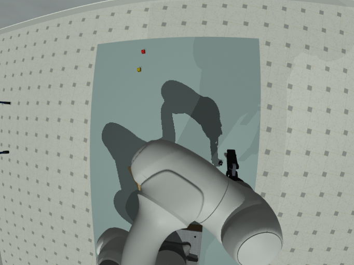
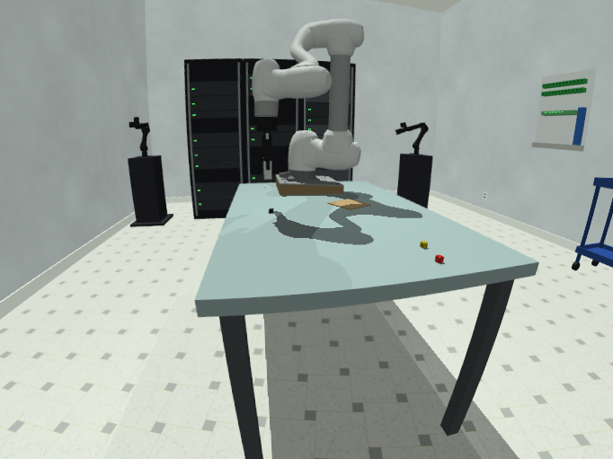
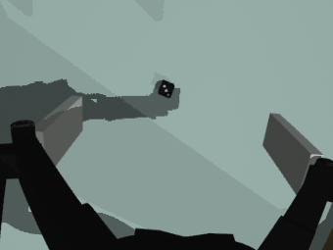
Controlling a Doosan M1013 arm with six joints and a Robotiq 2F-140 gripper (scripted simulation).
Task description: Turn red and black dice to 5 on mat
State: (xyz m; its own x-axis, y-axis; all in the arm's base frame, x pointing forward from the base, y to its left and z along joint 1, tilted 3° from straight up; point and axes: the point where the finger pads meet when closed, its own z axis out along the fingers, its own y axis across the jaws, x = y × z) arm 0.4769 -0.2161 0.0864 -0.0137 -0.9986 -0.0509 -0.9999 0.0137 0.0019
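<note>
The black die (image 3: pixel 166 88) lies on the table, well below my open, empty gripper (image 3: pixel 177 134), and sits between the two fingers in the wrist view. It also shows in the top view (image 1: pixel 220 162) next to the gripper (image 1: pixel 231 161), and in the exterior view (image 2: pixel 270 210) near the table's left edge. The gripper (image 2: pixel 266 164) hangs high above the table there. The red die (image 1: pixel 143 51) and the yellow die (image 1: pixel 138 69) lie close together at the far end of the table; they also show in the exterior view, the red die (image 2: pixel 439 259) and the yellow die (image 2: pixel 423 244). The tan mat (image 2: pixel 349 203) lies near the arm's base, mostly hidden by the arm in the top view.
The arm's base plate (image 2: pixel 309 184) stands at the table's back end. Two black pedestals (image 2: pixel 147 188) with small arms flank the table. A blue cart (image 2: pixel 595 224) stands at the right. Server racks (image 2: pixel 219 132) line the back wall.
</note>
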